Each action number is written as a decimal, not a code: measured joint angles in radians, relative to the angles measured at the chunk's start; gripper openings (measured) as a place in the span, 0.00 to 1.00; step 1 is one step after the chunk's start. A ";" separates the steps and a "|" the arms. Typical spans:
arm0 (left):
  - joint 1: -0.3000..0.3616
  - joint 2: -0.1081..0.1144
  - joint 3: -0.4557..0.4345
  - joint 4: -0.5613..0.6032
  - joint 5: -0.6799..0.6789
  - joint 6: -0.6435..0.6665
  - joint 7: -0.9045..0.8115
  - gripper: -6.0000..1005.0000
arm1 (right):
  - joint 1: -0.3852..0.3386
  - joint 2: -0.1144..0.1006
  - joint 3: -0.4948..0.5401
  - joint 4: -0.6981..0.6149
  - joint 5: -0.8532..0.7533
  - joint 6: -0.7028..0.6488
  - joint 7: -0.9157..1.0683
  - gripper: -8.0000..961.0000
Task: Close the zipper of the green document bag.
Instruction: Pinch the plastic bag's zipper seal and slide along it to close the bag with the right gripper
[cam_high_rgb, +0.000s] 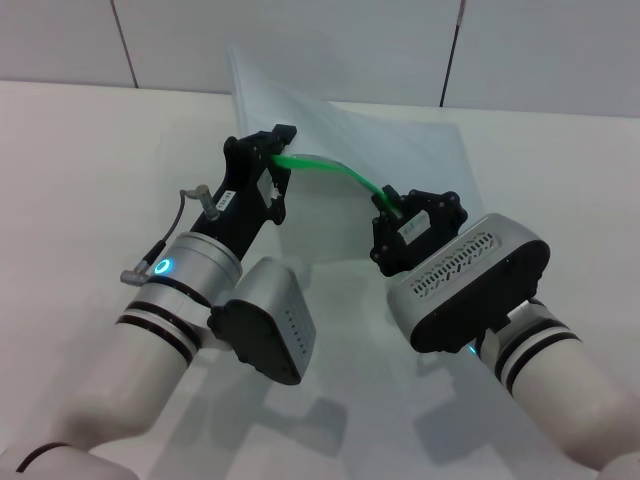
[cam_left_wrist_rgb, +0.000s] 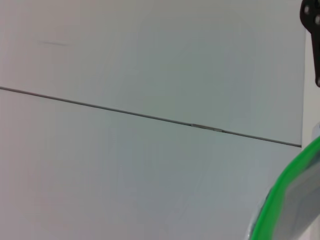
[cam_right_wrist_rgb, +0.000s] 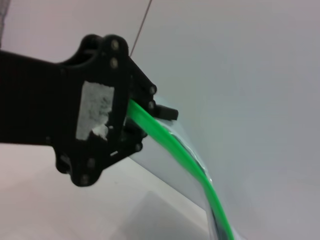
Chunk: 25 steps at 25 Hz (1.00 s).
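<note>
The right end effector (cam_high_rgb: 388, 207) grips one end of the zipper (cam_high_rgb: 340, 172); the left end effector (cam_high_rgb: 276, 155) clamps the other, holding the green document bag (cam_high_rgb: 400, 150) above the tabletop (cam_high_rgb: 70, 160). The closing step seems underway; next, slide along the strip.

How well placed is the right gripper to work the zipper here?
Probably well placed: the right gripper already sits at one end of the zipper, with nothing between them. The left gripper holds the other end, keeping the bag lifted. The slider itself isn't visible.
</note>
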 joint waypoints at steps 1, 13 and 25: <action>0.001 0.000 0.000 0.000 0.003 0.000 0.000 0.06 | 0.000 0.000 0.000 0.000 0.000 0.000 0.000 0.09; 0.008 0.004 0.000 0.011 0.018 0.000 -0.006 0.06 | -0.001 0.000 0.000 0.034 0.002 0.001 0.022 0.09; 0.010 0.006 0.000 0.014 0.033 0.000 -0.016 0.06 | -0.010 0.002 0.000 0.058 0.001 0.002 0.022 0.09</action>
